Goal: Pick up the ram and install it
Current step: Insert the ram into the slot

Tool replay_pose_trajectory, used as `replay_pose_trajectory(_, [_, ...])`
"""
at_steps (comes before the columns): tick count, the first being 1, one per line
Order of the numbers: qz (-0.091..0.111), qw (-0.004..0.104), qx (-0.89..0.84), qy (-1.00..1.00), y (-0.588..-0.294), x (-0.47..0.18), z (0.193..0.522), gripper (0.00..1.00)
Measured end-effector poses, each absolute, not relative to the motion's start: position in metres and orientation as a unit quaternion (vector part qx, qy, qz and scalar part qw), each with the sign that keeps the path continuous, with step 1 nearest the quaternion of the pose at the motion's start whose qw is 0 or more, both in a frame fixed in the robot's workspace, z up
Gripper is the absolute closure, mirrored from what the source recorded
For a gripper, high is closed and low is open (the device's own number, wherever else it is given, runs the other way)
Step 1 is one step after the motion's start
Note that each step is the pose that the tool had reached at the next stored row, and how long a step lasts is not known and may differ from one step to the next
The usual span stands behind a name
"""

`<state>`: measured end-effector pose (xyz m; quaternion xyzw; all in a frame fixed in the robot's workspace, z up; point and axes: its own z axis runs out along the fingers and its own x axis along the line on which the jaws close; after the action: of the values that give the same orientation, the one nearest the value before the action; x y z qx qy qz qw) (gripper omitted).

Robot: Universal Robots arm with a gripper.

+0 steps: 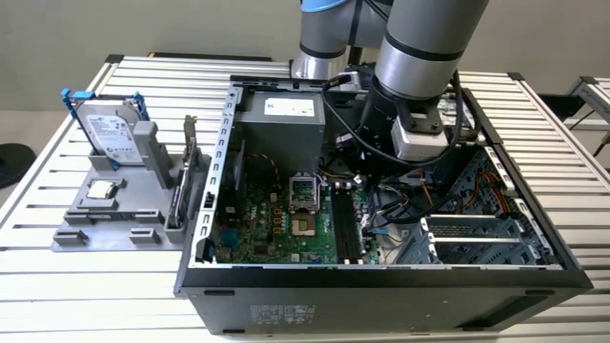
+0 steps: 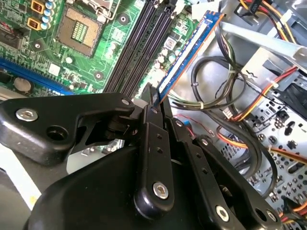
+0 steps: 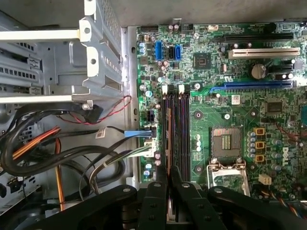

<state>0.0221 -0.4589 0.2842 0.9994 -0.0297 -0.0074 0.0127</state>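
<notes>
The ram (image 2: pixel 187 55) is a thin stick seen edge-on, with a blue-green edge and pale labels. My gripper (image 2: pixel 156 103) is shut on the middle of it, black fingers (image 2: pixel 152 139) pressed on both faces. In the first wrist view the ram (image 3: pixel 168 139) runs lengthwise along the black memory slots (image 3: pixel 180 134), over the slot nearest the cables, with the gripper (image 3: pixel 168 175) around it. I cannot tell whether it touches the slot. In the exterior view my arm (image 1: pixel 419 71) reaches down into the open computer case (image 1: pixel 381 275), above the memory slots (image 1: pixel 345 225).
Bundled cables (image 2: pixel 230 96) lie close beside the ram. The processor socket (image 3: pixel 225 141) sits on the slots' other side, and a metal drive cage (image 3: pixel 62 62) stands past the cables. Outside the case, at the exterior view's left, a grey holder (image 1: pixel 114 214) carries a hard drive (image 1: pixel 110 132).
</notes>
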Motion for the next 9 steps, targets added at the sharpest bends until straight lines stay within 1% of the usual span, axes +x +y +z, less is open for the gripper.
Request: replay_pose_trajectory(9, [-0.007, 0.013, 1.000, -0.020, -0.4604, 0.0216, 0.2763, 1.00])
